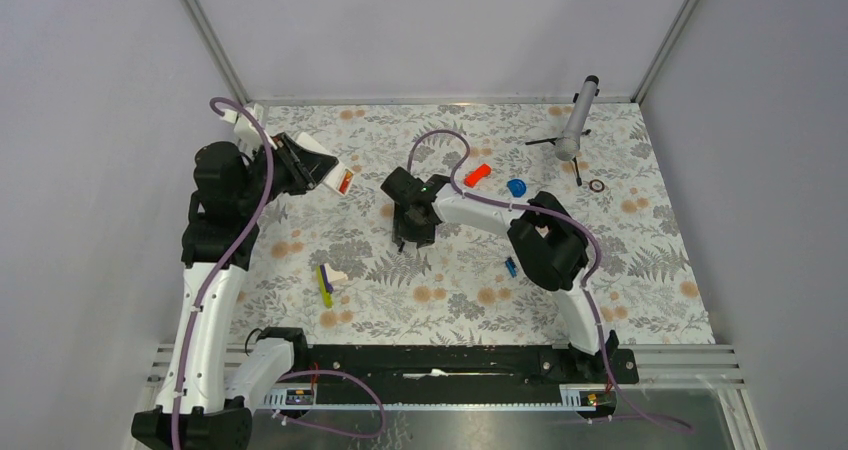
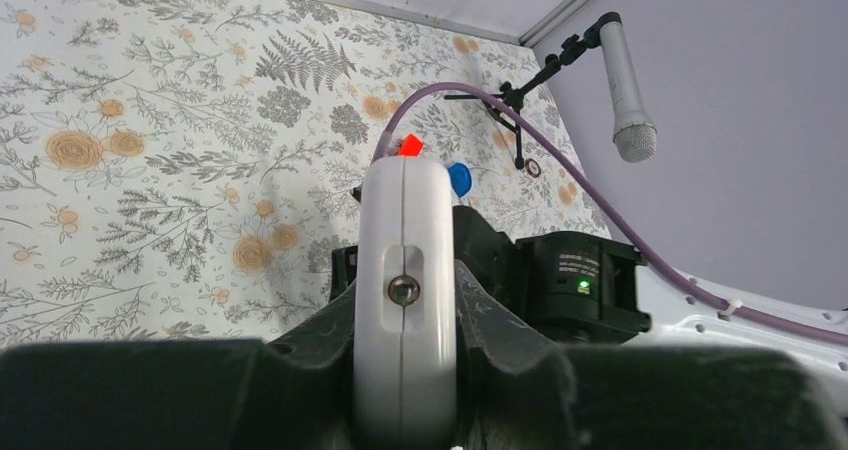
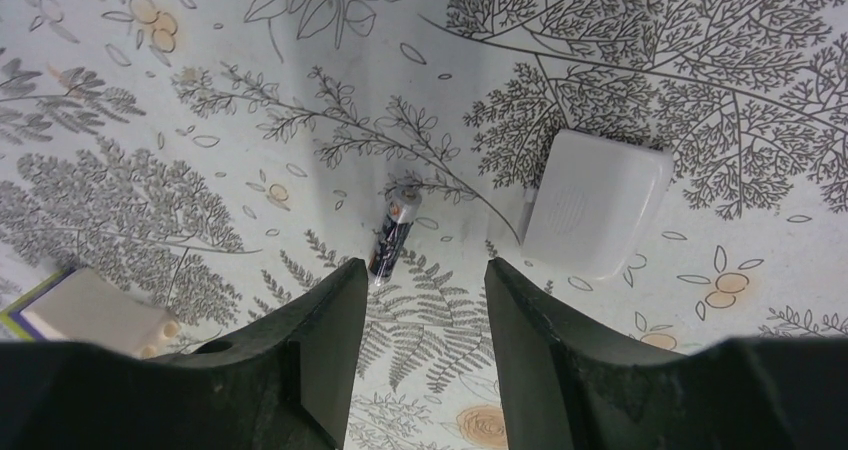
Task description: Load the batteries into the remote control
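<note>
- Top view: the left arm rises steeply from its base and bends towards the middle of the table. The left gripper (image 1: 303, 166) is raised off the table and clamped on the remote control (image 1: 326, 171).
- The right arm goes up to a bent elbow, then its forearm reaches left across the table. The right gripper (image 1: 413, 232) points down at the flowered table (image 1: 650, 270).
- The blue battery (image 1: 510, 266) lies on the table just beside the right elbow, well apart from both grippers.
- Left wrist view: the remote control (image 2: 405, 240) stands edge-on, pinched tight between the left gripper's (image 2: 405, 395) fingers.
- Right wrist view: the right gripper (image 3: 425, 270) hangs low over the table, half-wide, with nothing between its fingers.
- A dark battery (image 3: 392, 232) lies flat just beyond the fingertips, its near end at the tip of the finger on the left of this view.
- A white cover (image 3: 597, 202) lies near the battery, to its right.
</note>
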You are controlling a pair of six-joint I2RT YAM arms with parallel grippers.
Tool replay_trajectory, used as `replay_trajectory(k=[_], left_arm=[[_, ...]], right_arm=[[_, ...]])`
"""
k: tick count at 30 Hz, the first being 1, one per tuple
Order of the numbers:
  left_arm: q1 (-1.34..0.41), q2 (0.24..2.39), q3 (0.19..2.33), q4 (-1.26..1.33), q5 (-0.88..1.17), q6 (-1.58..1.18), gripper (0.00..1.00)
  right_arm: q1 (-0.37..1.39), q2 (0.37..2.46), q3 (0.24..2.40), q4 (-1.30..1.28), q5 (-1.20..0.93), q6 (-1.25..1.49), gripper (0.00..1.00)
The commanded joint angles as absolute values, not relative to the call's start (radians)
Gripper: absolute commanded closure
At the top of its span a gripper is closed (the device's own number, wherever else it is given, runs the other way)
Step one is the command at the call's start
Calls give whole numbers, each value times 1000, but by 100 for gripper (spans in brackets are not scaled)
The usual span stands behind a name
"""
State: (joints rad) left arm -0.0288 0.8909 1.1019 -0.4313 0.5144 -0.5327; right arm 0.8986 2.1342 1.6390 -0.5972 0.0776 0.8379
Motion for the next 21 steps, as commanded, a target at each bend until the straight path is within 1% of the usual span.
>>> replay_trajectory(k=[1,12,15,21], left_arm=[[-28,867,1102,-331,510,-544,100],[-28,862,1086,-322,508,-552,100],[-28,862,1083,-323,507,-550,100],[-28,859,1092,-346,475,-531,100]], right_arm=[[904,2173,1707,-650,126,866,45],[904,2240,1764,-688,141,881,47],[905,2267,1805,-723,145,880,49],[916,2346,1915,-840,137,864,63]])
